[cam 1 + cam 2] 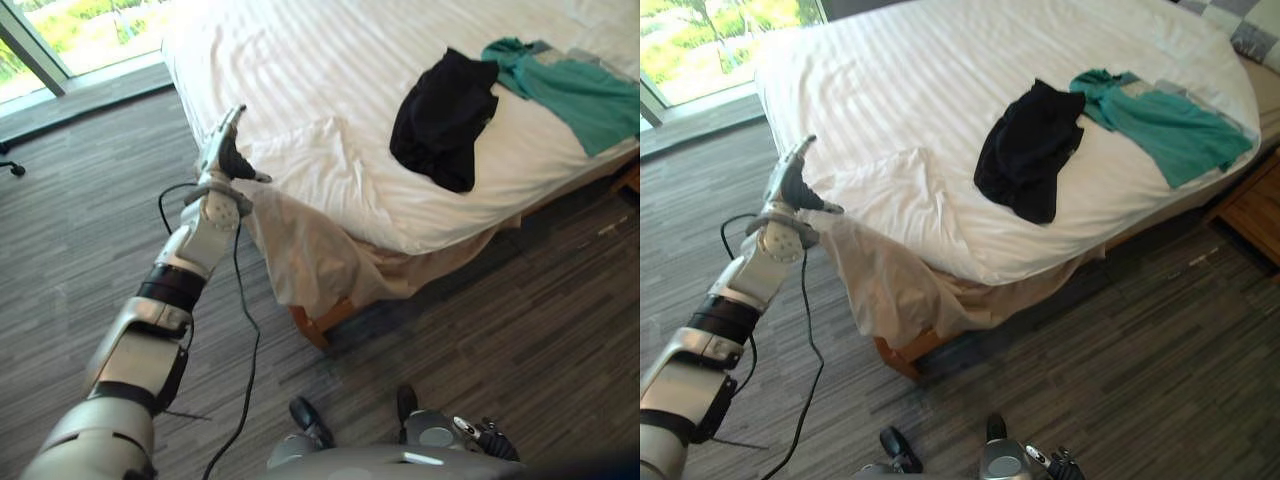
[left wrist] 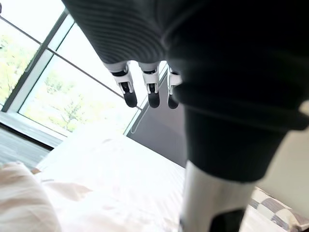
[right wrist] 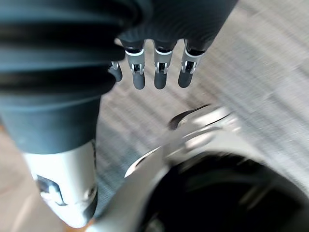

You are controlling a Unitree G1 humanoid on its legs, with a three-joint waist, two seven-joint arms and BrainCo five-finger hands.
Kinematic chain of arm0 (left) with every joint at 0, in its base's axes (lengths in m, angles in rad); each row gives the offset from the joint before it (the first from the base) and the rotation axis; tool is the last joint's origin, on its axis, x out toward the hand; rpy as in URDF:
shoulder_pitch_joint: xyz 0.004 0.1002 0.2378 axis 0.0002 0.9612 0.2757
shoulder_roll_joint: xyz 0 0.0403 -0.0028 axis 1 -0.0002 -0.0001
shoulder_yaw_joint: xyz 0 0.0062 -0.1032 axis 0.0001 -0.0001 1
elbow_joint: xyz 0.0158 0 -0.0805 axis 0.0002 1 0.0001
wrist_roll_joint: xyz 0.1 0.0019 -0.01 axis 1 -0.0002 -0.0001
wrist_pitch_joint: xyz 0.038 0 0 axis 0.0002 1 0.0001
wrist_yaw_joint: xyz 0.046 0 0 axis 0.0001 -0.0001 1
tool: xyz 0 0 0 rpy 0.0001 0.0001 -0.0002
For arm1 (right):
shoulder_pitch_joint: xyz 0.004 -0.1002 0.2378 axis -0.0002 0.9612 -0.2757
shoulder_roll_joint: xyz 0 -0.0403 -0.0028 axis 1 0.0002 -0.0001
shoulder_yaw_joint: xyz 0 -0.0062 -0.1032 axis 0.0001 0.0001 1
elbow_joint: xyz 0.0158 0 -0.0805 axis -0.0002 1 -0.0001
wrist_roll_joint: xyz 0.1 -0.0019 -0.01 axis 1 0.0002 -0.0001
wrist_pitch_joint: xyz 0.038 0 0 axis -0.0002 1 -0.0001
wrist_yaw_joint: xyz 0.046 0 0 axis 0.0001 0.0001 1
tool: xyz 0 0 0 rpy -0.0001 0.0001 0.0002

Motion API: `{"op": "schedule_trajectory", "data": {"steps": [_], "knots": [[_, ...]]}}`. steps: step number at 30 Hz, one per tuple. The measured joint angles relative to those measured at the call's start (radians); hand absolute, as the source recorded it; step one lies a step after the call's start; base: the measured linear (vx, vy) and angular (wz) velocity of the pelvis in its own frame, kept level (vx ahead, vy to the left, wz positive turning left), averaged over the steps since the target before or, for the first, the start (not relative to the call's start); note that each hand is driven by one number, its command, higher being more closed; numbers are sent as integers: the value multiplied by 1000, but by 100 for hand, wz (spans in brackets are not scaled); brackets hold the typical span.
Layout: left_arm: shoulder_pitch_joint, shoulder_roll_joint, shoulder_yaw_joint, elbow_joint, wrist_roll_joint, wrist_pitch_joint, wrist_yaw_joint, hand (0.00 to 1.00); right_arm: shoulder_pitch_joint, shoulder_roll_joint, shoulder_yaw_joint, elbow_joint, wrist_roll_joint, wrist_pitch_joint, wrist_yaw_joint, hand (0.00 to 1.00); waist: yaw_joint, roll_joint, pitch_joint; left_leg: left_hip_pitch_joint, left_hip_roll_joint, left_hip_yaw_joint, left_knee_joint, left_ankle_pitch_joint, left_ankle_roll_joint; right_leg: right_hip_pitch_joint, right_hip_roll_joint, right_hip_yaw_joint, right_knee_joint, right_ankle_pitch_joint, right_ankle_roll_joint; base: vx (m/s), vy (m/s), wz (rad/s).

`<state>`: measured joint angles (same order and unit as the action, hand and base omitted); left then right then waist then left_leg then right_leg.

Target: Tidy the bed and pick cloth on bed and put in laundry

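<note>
A black cloth (image 1: 445, 115) lies crumpled on the white bed (image 1: 330, 60), right of the middle. Beside it, toward the far right edge, a green cloth (image 1: 575, 90) is spread flat. My left hand (image 1: 225, 150) is stretched out at the bed's near left corner, open, fingers straight and holding nothing; its fingertips (image 2: 152, 94) hang above the white sheet (image 2: 96, 193). The sheet is rumpled at that corner (image 1: 890, 180). My right hand (image 1: 485, 437) hangs low by my side above the floor, its fingers (image 3: 159, 72) relaxed and empty.
A beige bed skirt (image 1: 310, 250) droops off the corner over a wooden bed leg (image 1: 320, 325). A window (image 1: 80, 30) runs along the far left. A wooden nightstand (image 1: 1255, 210) stands right of the bed, with a pillow (image 1: 1255, 40) at the head. Grey plank floor (image 1: 480, 310) lies in front.
</note>
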<state>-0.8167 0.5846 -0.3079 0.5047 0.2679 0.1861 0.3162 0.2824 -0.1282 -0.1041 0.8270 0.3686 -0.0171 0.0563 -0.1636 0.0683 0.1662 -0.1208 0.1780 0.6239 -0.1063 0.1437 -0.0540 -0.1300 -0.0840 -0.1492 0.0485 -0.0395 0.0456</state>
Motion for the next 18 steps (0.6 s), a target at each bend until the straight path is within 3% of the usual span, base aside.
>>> {"op": "schedule_trajectory", "data": {"steps": [5, 18], "knots": [[-145, 0, -15, 41, 29, 76, 61, 0, -1, 5, 34, -60, 48, -13, 6, 0, -11, -24, 46, -66, -1, 27, 0, 11, 14, -56, -10, 1, -30, 53, 9, -71, 28, -1], [-358, -32, -82, 75, 79, 114, 62, 0, -11, 7, 77, -205, 176, -44, 52, 0, 15, -64, 147, -168, -21, 75, 6, 44, 54, -201, -38, 29, 37, 57, 16, 31, 35, -2]]}}
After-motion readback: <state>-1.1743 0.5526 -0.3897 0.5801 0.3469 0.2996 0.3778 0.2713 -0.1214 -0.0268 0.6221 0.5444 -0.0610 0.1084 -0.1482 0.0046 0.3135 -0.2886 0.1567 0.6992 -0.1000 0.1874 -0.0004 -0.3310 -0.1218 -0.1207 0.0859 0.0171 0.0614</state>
